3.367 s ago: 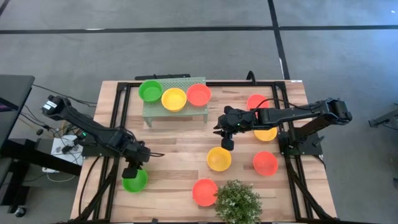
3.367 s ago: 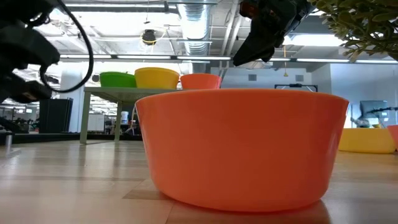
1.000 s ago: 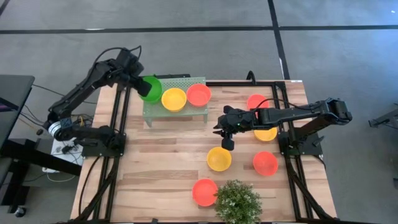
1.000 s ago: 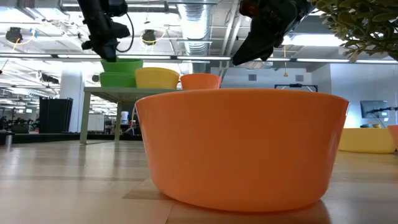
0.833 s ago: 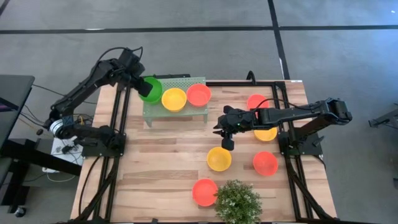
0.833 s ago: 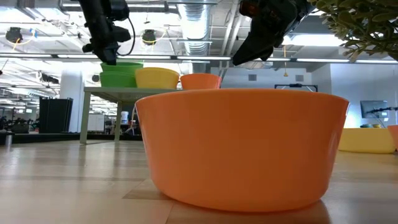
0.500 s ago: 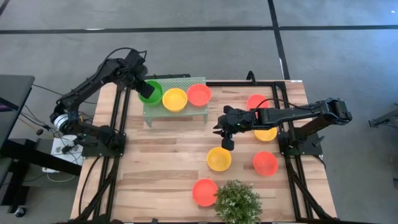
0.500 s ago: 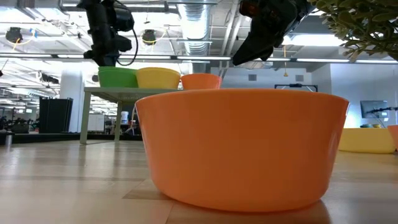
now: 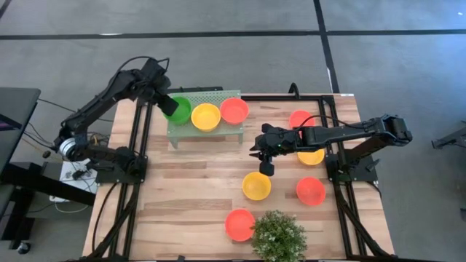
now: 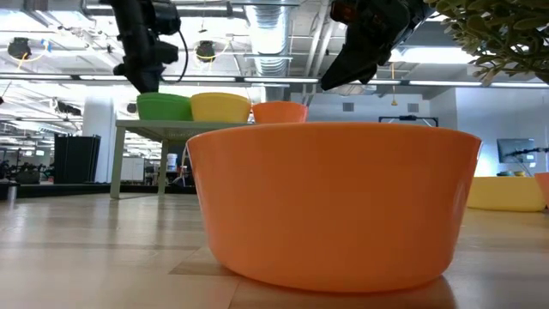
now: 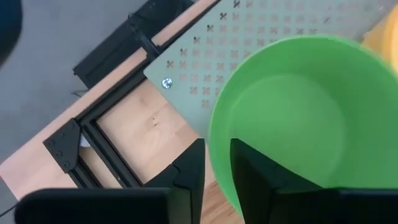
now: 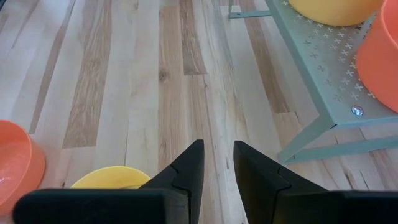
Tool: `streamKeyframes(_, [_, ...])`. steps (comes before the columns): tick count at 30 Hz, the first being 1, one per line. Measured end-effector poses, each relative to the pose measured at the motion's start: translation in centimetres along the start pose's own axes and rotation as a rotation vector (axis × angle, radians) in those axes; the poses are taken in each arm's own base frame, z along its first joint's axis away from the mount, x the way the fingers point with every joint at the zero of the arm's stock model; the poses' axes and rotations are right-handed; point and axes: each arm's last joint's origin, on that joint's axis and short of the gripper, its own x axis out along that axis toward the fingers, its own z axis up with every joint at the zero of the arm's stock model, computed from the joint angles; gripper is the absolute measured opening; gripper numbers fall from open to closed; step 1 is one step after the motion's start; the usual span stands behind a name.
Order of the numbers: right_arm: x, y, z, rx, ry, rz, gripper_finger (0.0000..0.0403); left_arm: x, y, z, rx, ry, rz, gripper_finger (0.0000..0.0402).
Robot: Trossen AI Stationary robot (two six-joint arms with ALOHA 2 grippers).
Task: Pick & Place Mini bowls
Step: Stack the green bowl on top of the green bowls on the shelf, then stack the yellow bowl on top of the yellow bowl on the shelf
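Left claw (image 9: 166,102) is at the left end of the pale green perforated rectangular stand (image 9: 206,135), at the back of the wooden bench (image 9: 193,193). Its fingers are slightly parted and straddle the rim of a bright green round plastic mini bowl (image 9: 180,110). That bowl sits on the stand; a yellow mini bowl (image 9: 206,116) and a red-orange mini bowl (image 9: 234,110) are lined up just beside it.

Right claw (image 9: 266,169) hangs over bare bench mid-table. Its fingers are a little apart with nothing between them. Just below it lies a loose yellow mini bowl (image 9: 256,185). Other loose bowls:
- red-orange (image 9: 311,191), to the right
- red-orange (image 9: 239,224), at the front, touching the bushy green potted plant (image 9: 278,234)
- yellow (image 9: 312,157), partly under the right arm
- red-orange (image 9: 299,118), behind that arm

The left wrist view shows one finger outside the green bowl's wall (image 11: 292,118) and one inside, with a sliver of wood visible at the rim. The high view cannot resolve this.

In the low view the front red-orange bowl (image 10: 334,206) fills most of the frame and hides the bench behind it. The three bowls on the stand show in profile above it.

The right wrist view shows the stand's leg and deck (image 12: 323,81) well apart from the right claw.
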Motion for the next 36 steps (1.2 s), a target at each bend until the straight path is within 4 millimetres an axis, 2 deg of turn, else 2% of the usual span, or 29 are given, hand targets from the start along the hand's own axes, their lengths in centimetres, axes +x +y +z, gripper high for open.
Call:
streamKeyframes(14, [0.0, 0.0, 0.0, 0.000, 0.000, 0.000, 0.0082, -5.2, -0.3, -2.5, 0.001, -0.215, 0.003, 0.0070])
streamKeyframes(18, [0.0, 0.0, 0.0, 0.000, 0.000, 0.000, 0.0082, -7.1, -1.9, -3.3, 0.047, -0.314, -0.073, 0.0061])
streamKeyframes(23, [0.0, 0.0, 0.0, 0.000, 0.000, 0.000, 0.0082, -8.9, -5.1, -4.4, 0.195, -0.454, -0.263, 0.0046])
streamKeyframes(30, [0.0, 0.0, 0.0, 0.000, 0.000, 0.000, 0.0082, -7.2, -10.7, -7.6, 0.447, -0.644, -0.528, 0.0008])
streamKeyframes(36, [0.0, 0.1, 0.0, 0.054, 0.000, 0.002, 0.0082, -3.7, -15.2, -11.3, 0.576, -0.775, -0.602, 0.0006])
